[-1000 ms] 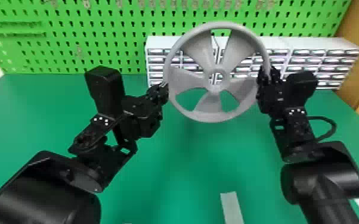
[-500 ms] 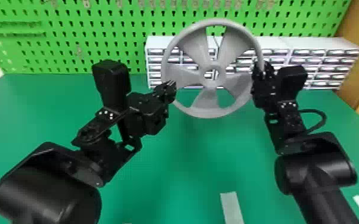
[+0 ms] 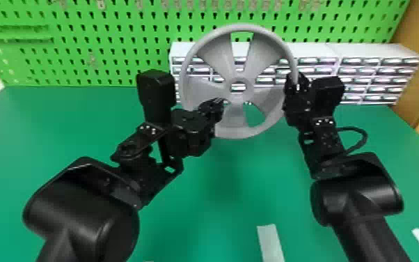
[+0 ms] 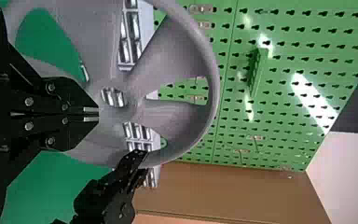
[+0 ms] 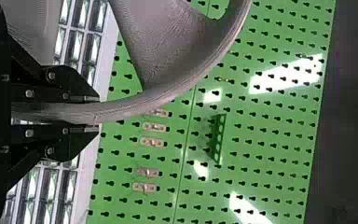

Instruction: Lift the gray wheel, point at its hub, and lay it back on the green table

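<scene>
Green pegboard and white drawers behind green tabletop. Gray wheel upright above it, right claw pinching the right rim. Left claw pressed together, tips on wheel's near side, close to hub.

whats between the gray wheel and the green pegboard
White drawer units stand between the gray wheel and the green pegboard, seen in the head view.

No writing, label, brand, number or sign can be read.
</scene>
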